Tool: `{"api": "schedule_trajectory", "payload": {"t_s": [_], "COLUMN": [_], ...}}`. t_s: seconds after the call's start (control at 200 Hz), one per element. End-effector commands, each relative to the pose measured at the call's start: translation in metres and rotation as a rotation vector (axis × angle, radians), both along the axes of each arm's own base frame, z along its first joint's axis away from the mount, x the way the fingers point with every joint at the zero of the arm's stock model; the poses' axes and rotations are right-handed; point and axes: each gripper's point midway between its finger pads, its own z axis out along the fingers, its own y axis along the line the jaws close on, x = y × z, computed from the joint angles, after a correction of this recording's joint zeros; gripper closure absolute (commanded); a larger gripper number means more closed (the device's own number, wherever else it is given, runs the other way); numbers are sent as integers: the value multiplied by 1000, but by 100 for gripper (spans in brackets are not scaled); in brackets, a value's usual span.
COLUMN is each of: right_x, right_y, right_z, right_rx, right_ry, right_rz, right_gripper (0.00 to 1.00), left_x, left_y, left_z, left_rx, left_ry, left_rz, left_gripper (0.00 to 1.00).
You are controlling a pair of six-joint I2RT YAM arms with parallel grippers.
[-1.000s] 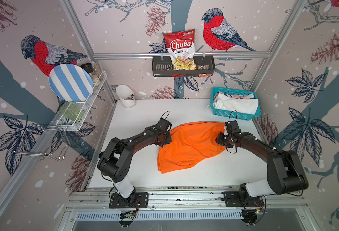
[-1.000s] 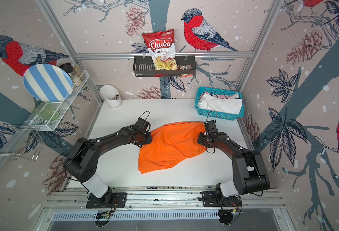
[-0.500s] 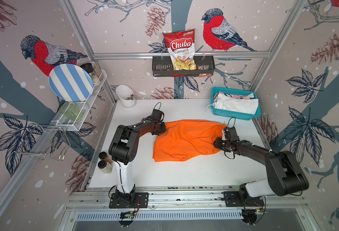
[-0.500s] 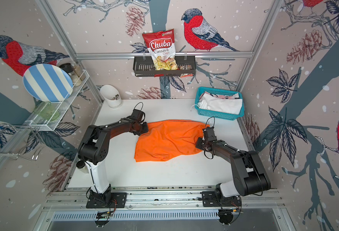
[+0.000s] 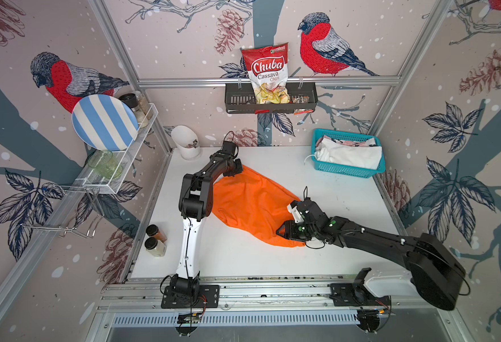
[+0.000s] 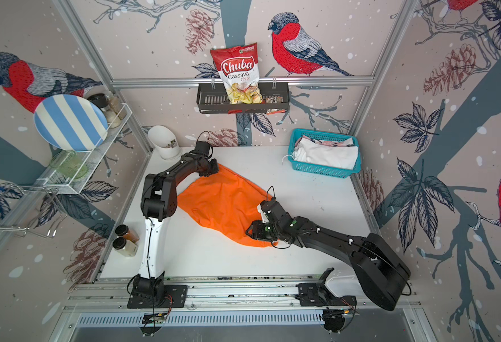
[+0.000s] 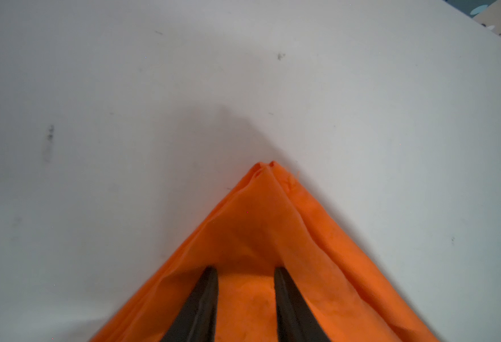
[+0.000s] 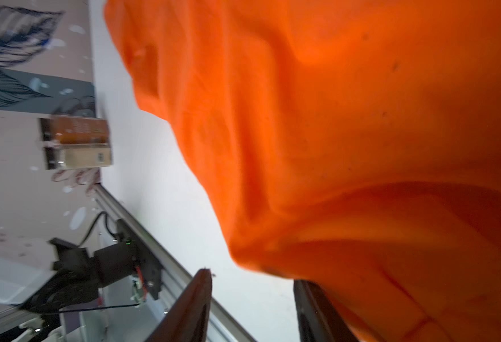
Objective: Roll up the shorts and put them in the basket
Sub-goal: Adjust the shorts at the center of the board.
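Orange shorts (image 5: 252, 204) crumpled diag. across table (image 5: 272, 260), far corner pointed; white shorts (image 5: 349, 154) & pink-print shorts (image 5: 354, 143) heaped in teal basket (image 5: 344, 171)

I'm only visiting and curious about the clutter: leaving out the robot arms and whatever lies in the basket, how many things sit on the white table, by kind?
Bright orange cloth shorts: 1
Small clear spice jars with dark lids: 2
Teal plastic mesh basket: 1
White rounded cup: 1
Total: 5
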Motion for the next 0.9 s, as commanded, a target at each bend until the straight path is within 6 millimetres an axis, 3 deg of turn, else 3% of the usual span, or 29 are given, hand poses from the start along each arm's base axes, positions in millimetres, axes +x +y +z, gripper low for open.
{"api": "schedule_trajectory", "payload": {"t_s": [0.0,0.035,0.135,0.28,0.345,0.435,0.505,0.605,0.75,0.895], "right_x": [12,22,53,82,88,88,85,87,97,104], "right_y": [-15,-27,-71,-118,-121,-103,-88,-89,-118,-152], "right_z": [11,17,12,-1,-11,-8,-3,-6,-43,-70], "right_rx": [-15,-22,-107,-187,-176,-103,-29,-18,-90,-238], "right_ry": [-19,-40,-68,-77,-45,-37,-44,-50,25,25], "right_rz": [-23,-57,-176,-266,-249,-161,-102,-110,-207,-308], "right_gripper": [49,49,48,48,48,49,49,49,53,58], "left_x": [2,4,0,-33,-58,-101,-139,-191,-253,-287], "left_y": [-2,-4,-14,-37,-52,-70,-79,-77,-66,-46], "left_z": [9,15,43,89,99,102,98,79,42,4], "left_rx": [-4,-18,-60,-71,-62,-44,-47,-37,-25,16], "left_ry": [0,-16,-63,-111,-102,-60,-35,38,126,199], "left_rz": [-55,-60,-77,-119,-153,-189,-212,-194,-176,-148], "left_gripper": [64,64,64,63,63,63,63,63,63,63]}}
